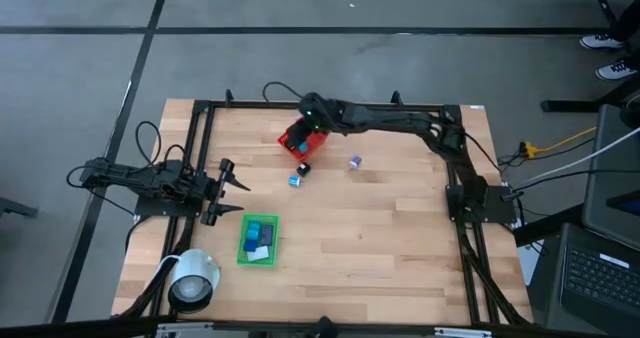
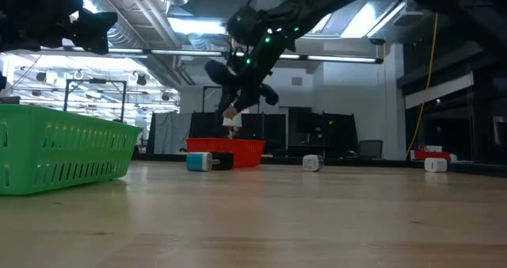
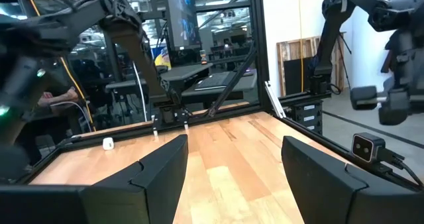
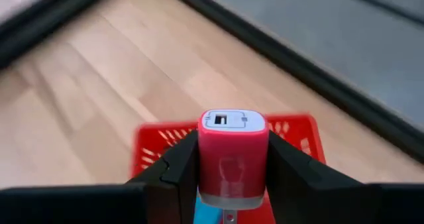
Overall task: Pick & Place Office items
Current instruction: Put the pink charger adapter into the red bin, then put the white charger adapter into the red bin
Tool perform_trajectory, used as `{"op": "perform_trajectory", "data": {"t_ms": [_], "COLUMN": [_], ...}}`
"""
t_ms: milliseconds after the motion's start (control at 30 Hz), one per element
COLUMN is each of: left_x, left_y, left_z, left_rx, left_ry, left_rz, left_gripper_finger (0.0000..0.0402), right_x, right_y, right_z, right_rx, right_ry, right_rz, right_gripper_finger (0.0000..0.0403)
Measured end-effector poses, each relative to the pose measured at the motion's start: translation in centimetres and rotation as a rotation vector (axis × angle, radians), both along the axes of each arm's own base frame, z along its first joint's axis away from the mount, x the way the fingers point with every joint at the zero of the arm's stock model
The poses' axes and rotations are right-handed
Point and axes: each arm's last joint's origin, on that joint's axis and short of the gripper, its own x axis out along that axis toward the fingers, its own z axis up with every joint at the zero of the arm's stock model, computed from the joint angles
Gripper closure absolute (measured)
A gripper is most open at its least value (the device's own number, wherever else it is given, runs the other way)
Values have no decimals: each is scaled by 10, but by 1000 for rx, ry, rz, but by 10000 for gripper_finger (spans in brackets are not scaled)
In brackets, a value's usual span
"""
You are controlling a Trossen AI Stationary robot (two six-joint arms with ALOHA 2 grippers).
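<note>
Right wrist view: pink-red charger between right hand fingers.

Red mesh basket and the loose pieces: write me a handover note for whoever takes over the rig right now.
Right claw: shut on a pink-red block with a white end, held above the red mesh basket.
Left claw: open, empty, waiting at the table's left side.
Done: several blue pieces lie in the flat green tray.
Left: release the held block; a blue-white piece, a black piece and a purple-white piece lie loose on the wooden table.
</note>
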Motion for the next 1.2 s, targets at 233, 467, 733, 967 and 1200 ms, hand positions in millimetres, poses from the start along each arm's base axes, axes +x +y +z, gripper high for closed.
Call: {"op": "perform_trajectory", "data": {"t_ms": [233,467,733,967,1200], "left_x": [0,0,0,0,0], "left_y": [0,0,0,0,0], "left_z": [0,0,0,0,0], "left_rx": [0,0,0,0,0], "left_ry": [0,0,0,0,0], "left_rz": [0,0,0,0,0], "left_gripper_finger": [162,162,162,162,162], "right_x": [0,1,-9,-59,-98], "right_y": [-12,-11,-10,-12,-13], "right_z": [-11,-3,22,54,73], "right_rx": [109,105,30,-6,48], "right_ry": [46,13,162,581,647], "right_rz": [-31,-18,-129,-369,-469], "right_gripper_finger": [207,90,108,130,130]}}
